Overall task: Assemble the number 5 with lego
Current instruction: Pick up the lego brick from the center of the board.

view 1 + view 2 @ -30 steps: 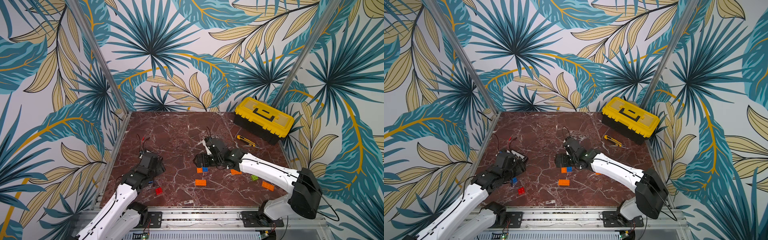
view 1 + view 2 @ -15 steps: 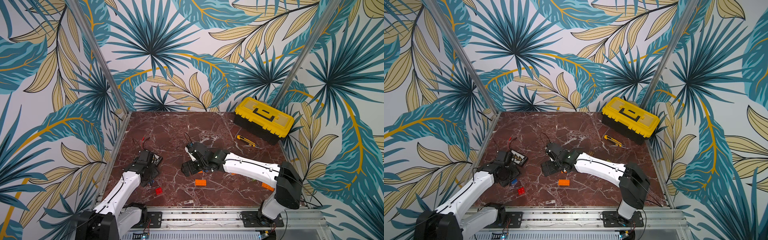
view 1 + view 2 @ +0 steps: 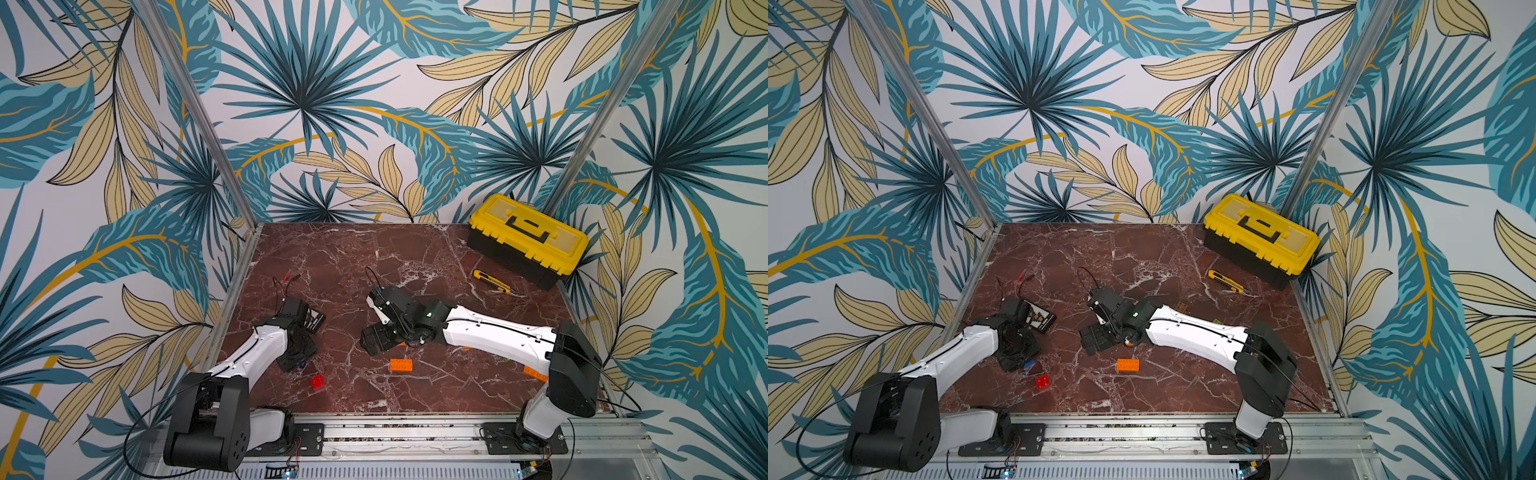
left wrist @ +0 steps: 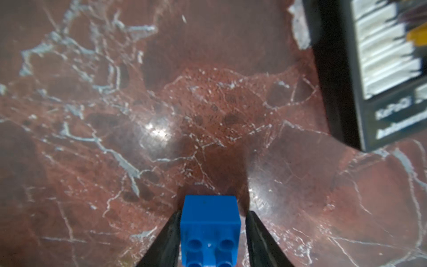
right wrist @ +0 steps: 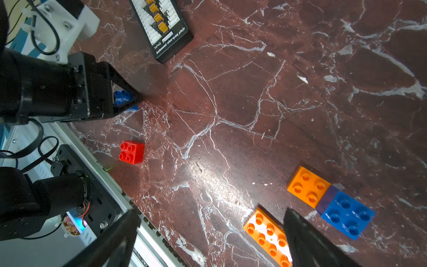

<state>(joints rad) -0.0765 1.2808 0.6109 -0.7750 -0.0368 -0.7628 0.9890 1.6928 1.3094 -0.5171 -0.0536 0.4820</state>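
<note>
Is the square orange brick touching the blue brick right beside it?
Touching. The right wrist view shows the square orange brick butted against the blue brick along one side, with no gap showing between them.

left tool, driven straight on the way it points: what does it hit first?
The marble tabletop, most likely: the left tool points down at bare stone, with the blue brick between its fingers. The black board lies off to one side, out of line. Height above the stone is unclear.
</note>
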